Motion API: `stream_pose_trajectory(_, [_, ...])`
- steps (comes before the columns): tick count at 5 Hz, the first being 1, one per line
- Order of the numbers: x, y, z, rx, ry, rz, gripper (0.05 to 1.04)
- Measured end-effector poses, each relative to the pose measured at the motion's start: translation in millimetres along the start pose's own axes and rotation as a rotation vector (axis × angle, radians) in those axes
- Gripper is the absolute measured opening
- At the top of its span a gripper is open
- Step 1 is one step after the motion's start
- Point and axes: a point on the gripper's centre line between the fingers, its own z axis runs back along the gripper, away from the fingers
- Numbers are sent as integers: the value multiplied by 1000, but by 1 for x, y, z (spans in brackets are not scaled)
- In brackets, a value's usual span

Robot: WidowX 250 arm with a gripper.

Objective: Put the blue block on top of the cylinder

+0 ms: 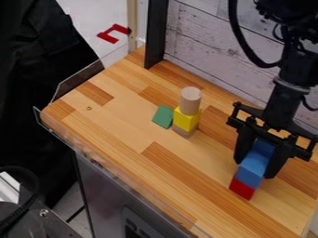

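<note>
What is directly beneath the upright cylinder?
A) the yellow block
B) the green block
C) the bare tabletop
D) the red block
A, since the cylinder stands on the top face of the yellow block.

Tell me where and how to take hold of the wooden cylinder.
Probably best around its upper half, from straight above, squeezing opposite sides: the wooden cylinder stands upright on the yellow block, its round top bare and its curved wall free above the block.
</note>
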Motion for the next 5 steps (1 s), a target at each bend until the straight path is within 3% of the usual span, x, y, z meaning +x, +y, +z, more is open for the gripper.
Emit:
stream_pose_trajectory(1, [-6,2,21,-5,-51,35,553])
stream_pose_trajectory(2, [-15,4,68,-60,-150,199,553])
stream_pose_trajectory(3, [-5,20,125,-198,-272,408,553])
stream_pose_trajectory(4, [2,47,143,-322,-256,635,553])
stream_pose_trajectory(5, [4,74,131,-395,-165,875,553])
